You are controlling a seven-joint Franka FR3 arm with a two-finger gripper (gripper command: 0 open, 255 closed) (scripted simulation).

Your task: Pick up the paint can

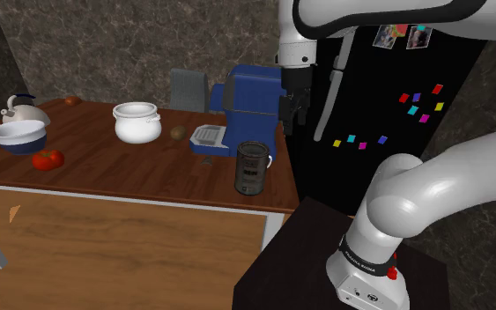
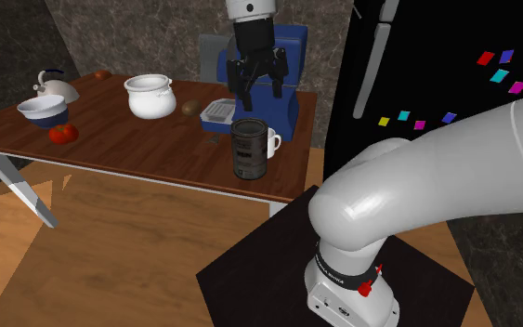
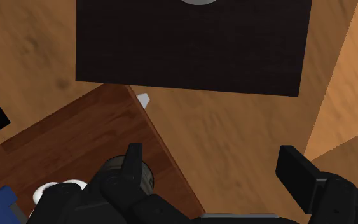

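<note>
One dark can (image 1: 253,167) upright on the brown bench (image 1: 122,176), near the corner by the black stand (image 1: 316,255). Label on it, words too small to read. One white mug (image 2: 273,142) just behind the can. One blue machine (image 1: 250,88) further back. One white pot (image 1: 137,121), one kettle (image 1: 25,110), one bowl (image 1: 17,136), a red tomato (image 1: 48,159), one small brown lump (image 1: 178,133). Black fridge (image 1: 360,88) beside the bench, with many small coloured magnets and two photos. Jaws spread wide, empty, up above the can, not touching it.
</note>
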